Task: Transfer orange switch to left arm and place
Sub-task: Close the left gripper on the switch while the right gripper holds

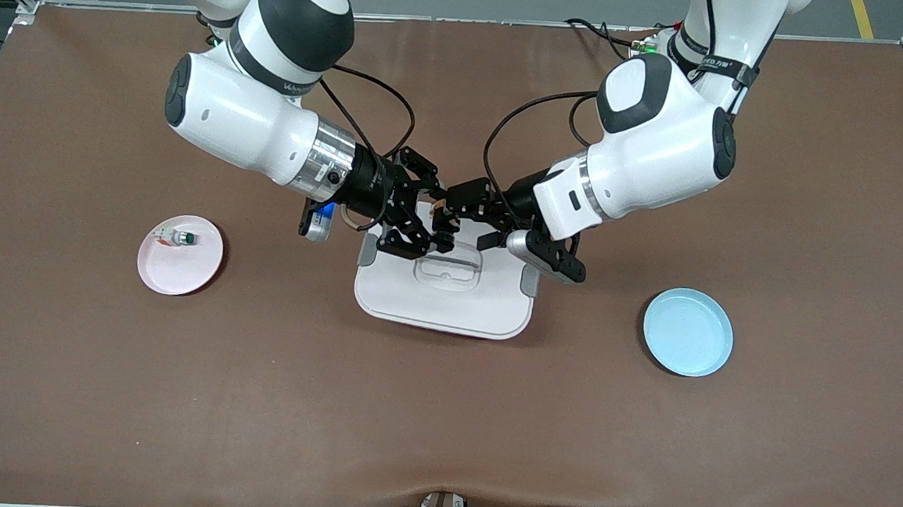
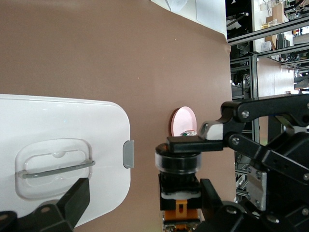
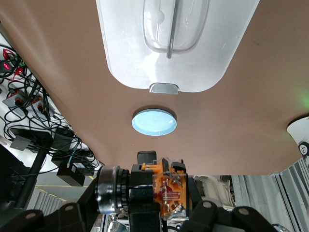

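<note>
The white box (image 1: 443, 298) sits mid-table between a pink plate (image 1: 180, 256) and a blue plate (image 1: 688, 332). Above it, the right gripper (image 1: 432, 219) clamps the orange switch (image 2: 179, 186), while the left gripper (image 1: 454, 210) meets it with fingers spread wide.

The grippers hide the box's (image 1: 444, 296) edge nearest the arms' bases. The switch (image 2: 179, 202) is cut off in the left wrist view.
</note>
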Controlling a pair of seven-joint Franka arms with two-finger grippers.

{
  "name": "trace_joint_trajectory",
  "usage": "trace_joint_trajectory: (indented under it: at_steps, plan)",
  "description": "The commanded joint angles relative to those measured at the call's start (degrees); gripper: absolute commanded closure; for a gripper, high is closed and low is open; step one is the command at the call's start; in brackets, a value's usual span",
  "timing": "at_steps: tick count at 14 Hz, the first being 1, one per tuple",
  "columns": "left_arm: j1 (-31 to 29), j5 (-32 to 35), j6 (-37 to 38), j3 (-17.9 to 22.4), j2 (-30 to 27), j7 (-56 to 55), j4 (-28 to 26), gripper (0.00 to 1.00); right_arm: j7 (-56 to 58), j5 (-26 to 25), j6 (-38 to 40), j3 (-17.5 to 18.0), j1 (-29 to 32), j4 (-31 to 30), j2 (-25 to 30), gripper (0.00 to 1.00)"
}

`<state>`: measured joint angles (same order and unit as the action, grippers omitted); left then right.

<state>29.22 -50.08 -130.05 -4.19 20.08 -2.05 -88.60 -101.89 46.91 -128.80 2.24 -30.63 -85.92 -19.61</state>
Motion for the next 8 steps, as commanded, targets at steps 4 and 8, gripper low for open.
trace_joint_trajectory:
  at_steps: [4,8]
  plan:
    - [0.9,-1.9,-4.2,0.0,0.3,0.7,0.6,0.81,-3.5,-0.9,-0.8,-0.8,-0.7,6.5,-4.9,1.0]
    - [1.8,-1.7,-5.3,0.0,0.3,0.2,0.6,1.0,-6.7,-3.0,-0.8,-0.7,-0.9,10.4,-8.0,1.0]
